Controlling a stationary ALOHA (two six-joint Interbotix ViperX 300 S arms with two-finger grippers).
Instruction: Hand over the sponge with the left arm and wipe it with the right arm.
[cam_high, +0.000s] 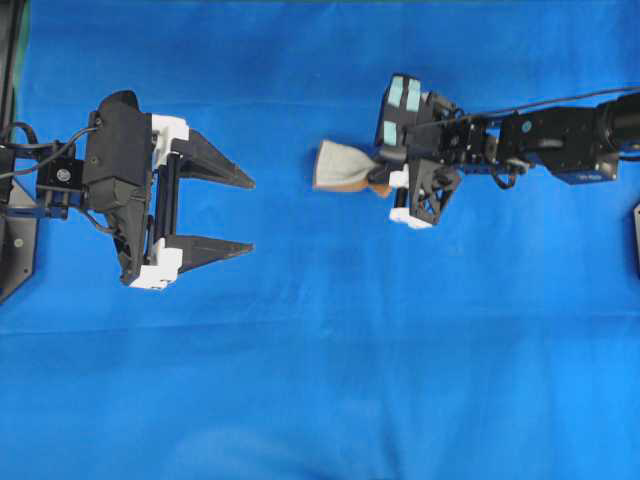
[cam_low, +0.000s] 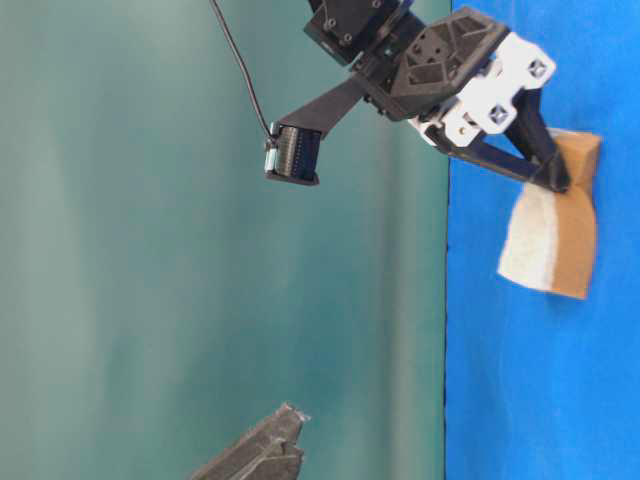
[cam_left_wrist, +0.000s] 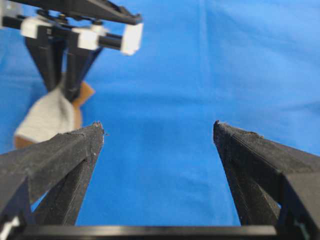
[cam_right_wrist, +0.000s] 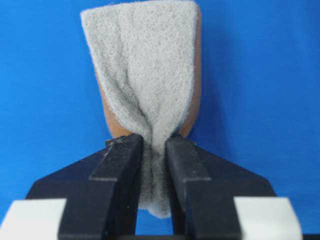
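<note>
Left gripper (cam_high: 250, 215) at left of the blue cloth (cam_high: 320, 380), jaws spread wide, holding nothing. Well apart to its right, sponge (cam_high: 343, 167) pinched at one end, grey face crumpled, by right gripper (cam_high: 381, 175), clamped on it.
</note>
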